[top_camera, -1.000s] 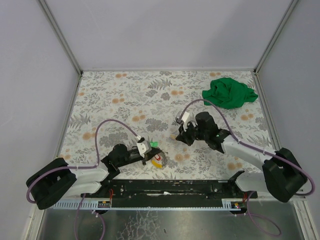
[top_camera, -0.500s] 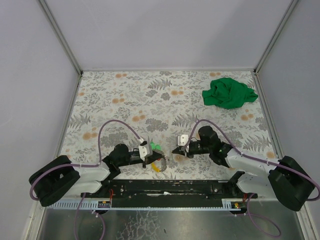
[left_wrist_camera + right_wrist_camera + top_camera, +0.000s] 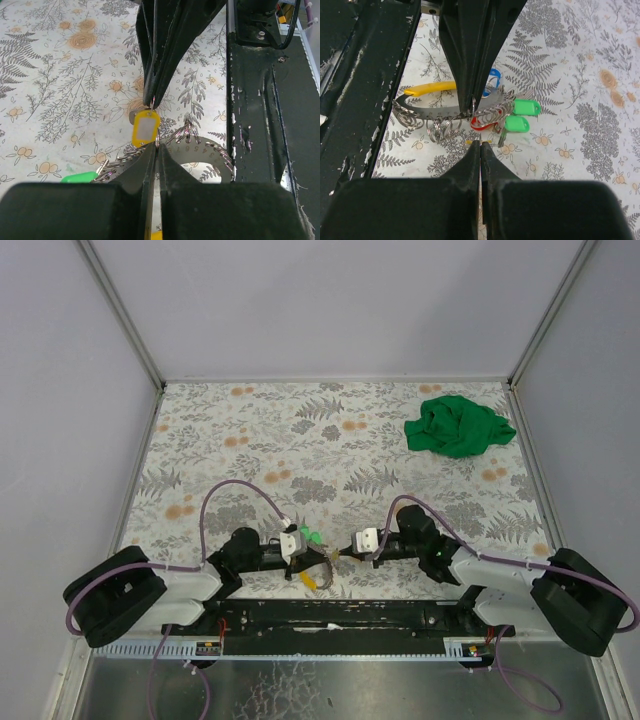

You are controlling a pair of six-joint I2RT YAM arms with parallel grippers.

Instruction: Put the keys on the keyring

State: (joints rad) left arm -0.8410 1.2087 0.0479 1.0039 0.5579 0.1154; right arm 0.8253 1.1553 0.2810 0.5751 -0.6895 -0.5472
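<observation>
Overhead, both arms lie low along the near edge of the floral tabletop (image 3: 250, 430), their tips almost nose to nose. The left end effector (image 3: 318, 558) and the right end effector (image 3: 345, 552) are both pinched closed. The keyring (image 3: 322, 568) lies under that meeting point, with a yellow tag (image 3: 308, 578) just on its near side. The keys (image 3: 308, 536) show as a green spot just beyond the left wrist. A green cloth (image 3: 458, 427) sits well apart, at the far right.

From the left wrist, its own fingers (image 3: 142, 170) press together with no gap. The right end effector comes in from the top, also closed to a point. Between the two tips a second yellow tag (image 3: 145, 127) stands upright, its top touching the right tip; whether it is gripped I cannot tell. To its right the keyring curves as a flat grey band strung with small rings, close to the black rail (image 3: 255, 100).

From the right wrist, its fingers (image 3: 467, 167) are likewise shut. The left tip touches the keyring band where small rings hang; a grip there I cannot confirm. A blue tag (image 3: 492, 77) and a red tag (image 3: 480, 122) sit at the band, and two green-tagged keys lie against the ring cluster on the side away from the rail.
</observation>
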